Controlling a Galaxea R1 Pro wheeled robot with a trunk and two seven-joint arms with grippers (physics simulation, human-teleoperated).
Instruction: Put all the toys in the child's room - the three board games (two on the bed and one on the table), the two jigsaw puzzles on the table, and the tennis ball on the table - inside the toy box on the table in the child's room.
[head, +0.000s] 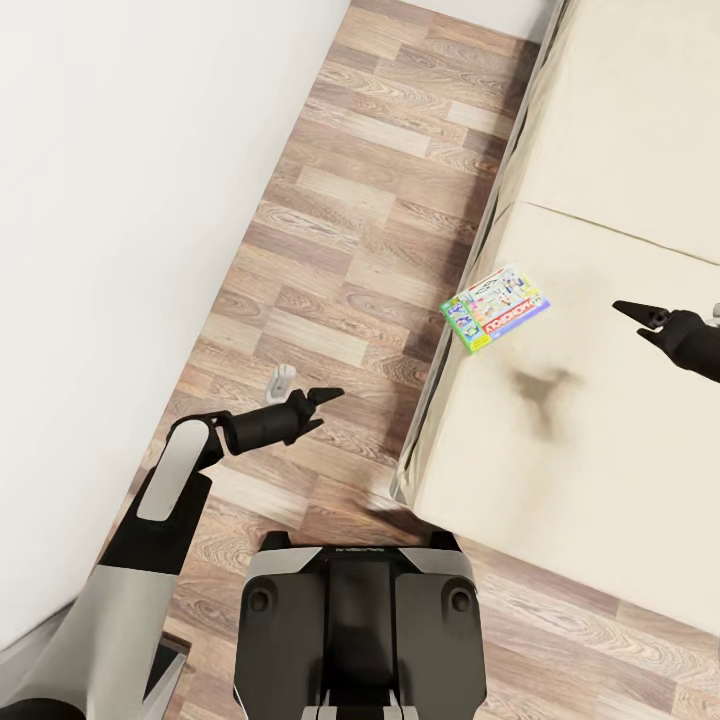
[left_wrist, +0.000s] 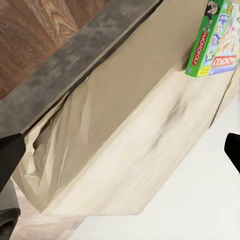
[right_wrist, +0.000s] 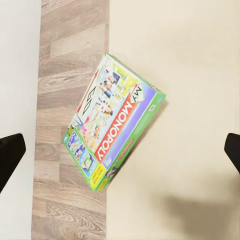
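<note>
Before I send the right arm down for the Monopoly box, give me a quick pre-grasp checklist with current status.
1. Monopoly box located, lying on the bed near its edge: ok.
2. Right pincer open: ok.
3. Right pincer empty: ok.
4. Right pincer centred over the box: not ok; it hangs off to one side in the head view.
5. Box fully supported: not ok; one end overhangs the floor.
6. Left pincer out of the way, over the floor: ok.

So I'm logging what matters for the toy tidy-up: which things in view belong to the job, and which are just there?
Part of the job:
- Monopoly box, lying at the bed's edge, a corner overhanging the floor
- bed, which holds it
- right gripper, fingers open, empty

Just there:
- wood floor
- white wall
- small grey part of the left arm, at its wrist
</note>
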